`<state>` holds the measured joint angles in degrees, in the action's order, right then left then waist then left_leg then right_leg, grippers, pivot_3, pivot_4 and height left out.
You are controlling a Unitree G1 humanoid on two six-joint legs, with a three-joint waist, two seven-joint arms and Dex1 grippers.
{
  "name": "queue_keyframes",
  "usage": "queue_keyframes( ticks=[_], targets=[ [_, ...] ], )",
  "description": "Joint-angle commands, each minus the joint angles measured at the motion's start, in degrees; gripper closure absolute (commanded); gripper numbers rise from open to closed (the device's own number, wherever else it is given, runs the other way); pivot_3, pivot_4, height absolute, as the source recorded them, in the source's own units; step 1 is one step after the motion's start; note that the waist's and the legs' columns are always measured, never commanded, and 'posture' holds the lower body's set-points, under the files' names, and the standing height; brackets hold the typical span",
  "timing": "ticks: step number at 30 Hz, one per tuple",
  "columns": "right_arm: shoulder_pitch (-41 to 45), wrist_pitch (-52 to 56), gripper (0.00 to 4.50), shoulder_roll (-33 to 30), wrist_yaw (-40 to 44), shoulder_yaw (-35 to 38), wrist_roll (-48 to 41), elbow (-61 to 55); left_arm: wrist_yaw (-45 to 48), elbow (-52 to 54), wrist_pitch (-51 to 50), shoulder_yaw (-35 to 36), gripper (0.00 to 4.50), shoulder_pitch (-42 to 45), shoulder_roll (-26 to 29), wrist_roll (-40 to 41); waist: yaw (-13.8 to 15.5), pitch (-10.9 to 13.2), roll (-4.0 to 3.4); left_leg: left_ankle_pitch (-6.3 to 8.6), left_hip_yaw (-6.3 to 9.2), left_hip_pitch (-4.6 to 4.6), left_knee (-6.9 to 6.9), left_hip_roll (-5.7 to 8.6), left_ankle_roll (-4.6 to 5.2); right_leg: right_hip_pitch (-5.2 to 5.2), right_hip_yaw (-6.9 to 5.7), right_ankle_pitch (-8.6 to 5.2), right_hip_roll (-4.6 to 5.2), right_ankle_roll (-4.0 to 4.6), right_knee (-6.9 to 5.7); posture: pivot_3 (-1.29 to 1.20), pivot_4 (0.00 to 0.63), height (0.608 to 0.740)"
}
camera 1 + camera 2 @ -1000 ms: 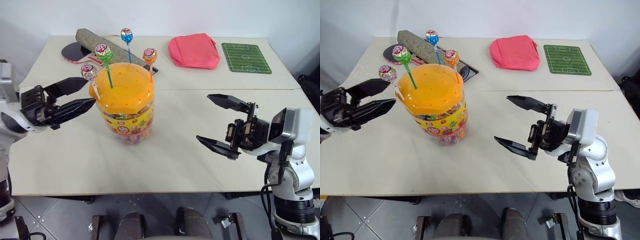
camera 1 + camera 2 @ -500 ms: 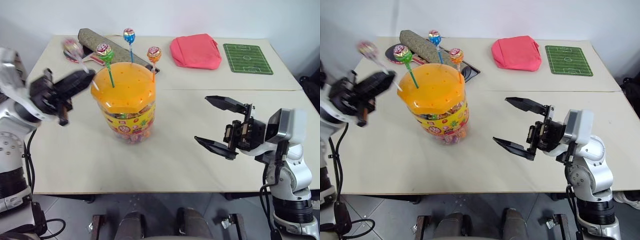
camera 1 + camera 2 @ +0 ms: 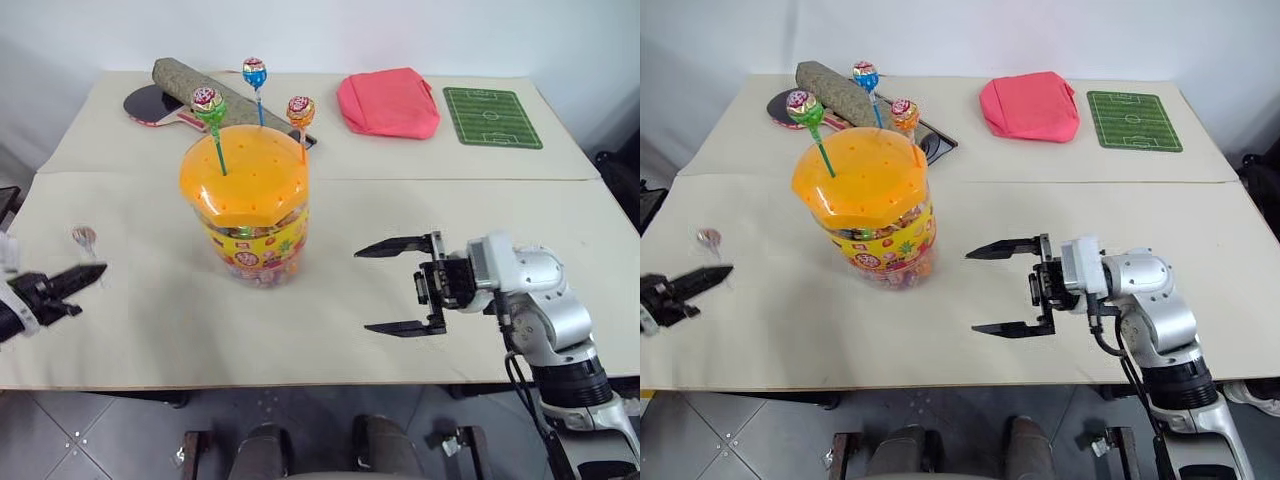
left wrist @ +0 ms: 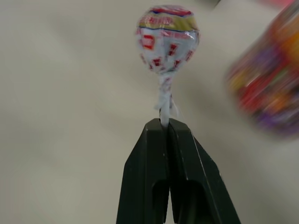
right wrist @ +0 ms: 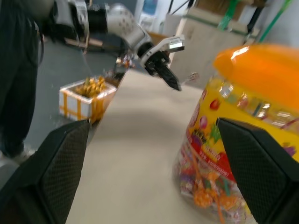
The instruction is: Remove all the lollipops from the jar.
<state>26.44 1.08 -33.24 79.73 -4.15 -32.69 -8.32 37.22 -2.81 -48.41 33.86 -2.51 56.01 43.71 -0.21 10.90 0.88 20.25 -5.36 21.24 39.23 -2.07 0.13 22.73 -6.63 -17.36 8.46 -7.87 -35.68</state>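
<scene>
Over at the table's left edge, the left gripper (image 4: 166, 122) is clamped on the stick of a red-and-white lollipop (image 4: 167, 39), candy end up. The jar (image 3: 244, 205) sits left of the table's middle with three lollipops (image 3: 208, 101) poking out of its orange lid. The right gripper (image 3: 400, 287) hangs wide open near the front edge, empty.
</scene>
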Motion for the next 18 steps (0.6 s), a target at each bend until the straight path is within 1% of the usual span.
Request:
queue_keyframes(
  ticks=[1, 3, 6, 9, 13, 15, 16, 17, 18],
  targets=[
    [0.40, -0.71, 0.00, -0.30, 0.04, 0.97, 0.19, -0.34, -2.34, 3.68, -1.64, -0.57, 4.47, -1.44, -1.13, -2.47, 0.18, 0.00, 0.00, 0.00, -0.01, 0.00, 0.00, 0.00, 0.00, 0.00, -0.01, 0.00, 0.00, 0.00, 0.00, 0.00, 0.150, 0.740],
    [0.38, -0.40, 0.00, -0.06, -0.23, 1.38, -0.24, -0.83, -2.96, 3.96, -2.66, -0.63, 4.47, -2.19, -1.28, -3.58, 0.07, -0.02, 0.02, 0.00, -0.01, 0.02, 0.00, -0.04, -0.02, 0.01, -0.05, -0.01, -0.02, 0.01, -0.01, 0.00, 0.150, 0.740],
    [0.02, 0.27, 0.00, -0.18, -0.59, 2.45, -1.66, -1.73, -3.47, 4.01, -3.45, -0.25, 3.79, -3.01, -1.10, -5.30, -0.07, 0.00, -0.01, 0.00, -0.04, -0.03, -0.02, -0.03, -0.03, 0.02, -0.02, -0.01, -0.02, 0.01, -0.01, 0.00, 0.150, 0.740],
    [-0.39, 0.84, 0.00, 0.08, -1.14, 5.32, -5.33, -2.65, 0.09, 4.10, -0.40, 0.38, 2.95, -3.92, 0.01, -6.70, -0.12, 0.00, -0.01, 0.00, -0.07, -0.04, -0.03, -0.05, -0.03, 0.05, -0.01, -0.01, -0.02, 0.01, -0.01, 0.00, 0.150, 0.740],
    [-1.01, 4.56, 0.00, 0.09, -5.90, 9.95, -10.31, -5.49, 8.95, 2.43, 9.00, 2.83, 1.77, -2.22, 1.98, -7.73, -0.04, 0.00, -0.01, 0.00, -0.14, -0.03, -0.03, -0.07, -0.04, 0.07, -0.02, -0.01, -0.03, 0.03, -0.01, 0.00, 0.150, 0.740],
    [-1.82, 5.85, 0.00, -0.92, -7.22, 11.45, -10.94, -6.91, 14.30, 0.48, 17.12, 3.83, 1.08, -0.53, 3.16, -9.17, 0.05, 0.00, -0.01, 0.00, -0.20, -0.02, -0.03, -0.07, -0.04, 0.07, -0.04, -0.01, -0.03, 0.03, 0.00, 0.00, 0.150, 0.740],
    [-2.74, 6.47, 0.00, -1.43, -8.12, 12.54, -11.42, -8.00, 18.66, -0.22, 21.95, 4.59, 0.92, 0.99, 3.52, -8.86, 0.15, 0.00, -0.01, 0.01, -0.27, 0.00, -0.03, -0.06, -0.04, 0.07, -0.05, -0.02, -0.03, 0.03, 0.01, 0.00, 0.150, 0.740],
    [-3.58, 7.08, 0.00, -1.69, -9.07, 13.43, -11.93, -9.04, 22.35, -0.41, 24.59, 5.12, 0.92, 2.07, 3.80, -7.97, 0.33, 0.00, 0.00, 0.01, -0.35, 0.01, -0.03, -0.05, -0.04, 0.07, -0.05, -0.02, -0.02, 0.03, 0.01, 0.00, 0.150, 0.740],
    [-4.40, 7.67, 0.00, -1.85, -10.11, 14.28, -12.54, -10.13, 25.46, -0.27, 25.13, 5.68, 0.92, 3.41, 3.98, -6.07, 0.42, -0.01, 0.02, 0.01, -0.34, 0.05, -0.03, -0.05, -0.04, 0.07, -0.10, -0.02, -0.02, 0.03, 0.02, 0.00, 0.150, 0.740]
  ],
)
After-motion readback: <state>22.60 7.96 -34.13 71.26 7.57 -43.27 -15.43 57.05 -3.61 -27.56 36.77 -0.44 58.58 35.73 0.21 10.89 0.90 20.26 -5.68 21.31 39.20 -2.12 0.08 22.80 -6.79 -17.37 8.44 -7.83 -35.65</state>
